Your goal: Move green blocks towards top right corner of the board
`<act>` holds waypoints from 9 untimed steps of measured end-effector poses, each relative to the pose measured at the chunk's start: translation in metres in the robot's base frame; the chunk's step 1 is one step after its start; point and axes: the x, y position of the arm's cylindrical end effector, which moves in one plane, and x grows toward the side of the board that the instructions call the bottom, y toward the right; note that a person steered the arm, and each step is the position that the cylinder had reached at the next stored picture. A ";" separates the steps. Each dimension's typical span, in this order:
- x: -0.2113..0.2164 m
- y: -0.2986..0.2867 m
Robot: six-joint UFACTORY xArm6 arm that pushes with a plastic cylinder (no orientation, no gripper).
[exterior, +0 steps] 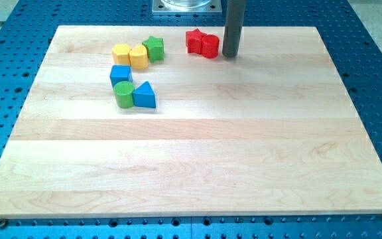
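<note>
My tip (230,55) apparently touches the red blocks' (203,44) right side.

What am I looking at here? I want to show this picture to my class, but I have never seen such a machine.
This is one camera picture of a light wooden board on a blue perforated table. The dark grey upright rod is the end of a robot arm; its lower end, my tip, pushes blocks and holds nothing. It stands just right of the red star block and red rounded block. Toward the view's top left lie two yellow blocks, a green star block, a blue cube, a green cylinder and a blue triangular block.
</note>
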 end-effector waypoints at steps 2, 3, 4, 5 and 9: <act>0.025 -0.057; 0.029 -0.142; 0.029 -0.230; 0.033 -0.303; -0.027 -0.305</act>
